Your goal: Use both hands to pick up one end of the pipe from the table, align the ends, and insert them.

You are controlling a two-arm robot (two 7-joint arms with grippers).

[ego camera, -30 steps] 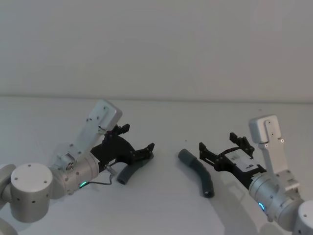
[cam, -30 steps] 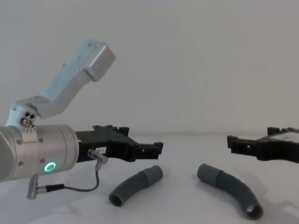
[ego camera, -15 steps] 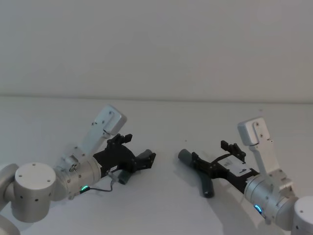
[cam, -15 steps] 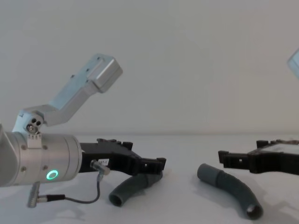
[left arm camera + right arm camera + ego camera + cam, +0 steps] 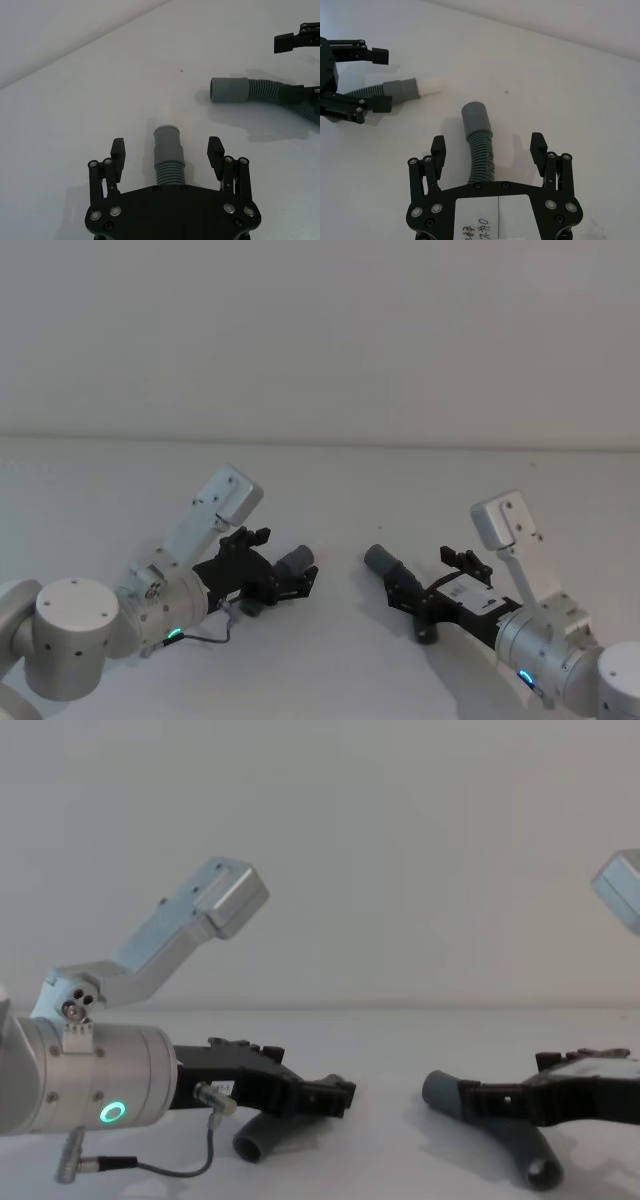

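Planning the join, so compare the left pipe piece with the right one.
The left pipe piece lies between the left gripper's open fingers, the right pipe piece between the right gripper's. The left piece's collar points toward the robot's right, the right piece's toward its left. Both are curved, ribbed, dark grey, ungripped on the table.

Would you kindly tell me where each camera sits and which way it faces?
Head: high up, facing forward and down at the table; shows the left gripper and right gripper.
Chest: low, facing across the table to the wall; left arm large, right gripper at the right edge.
Left wrist: behind the left gripper, facing between its open jaws at the left pipe piece.
Right wrist: behind the right gripper, facing between its open jaws at the right pipe piece.
Shared: both wrist views catch the other arm's piece and gripper.
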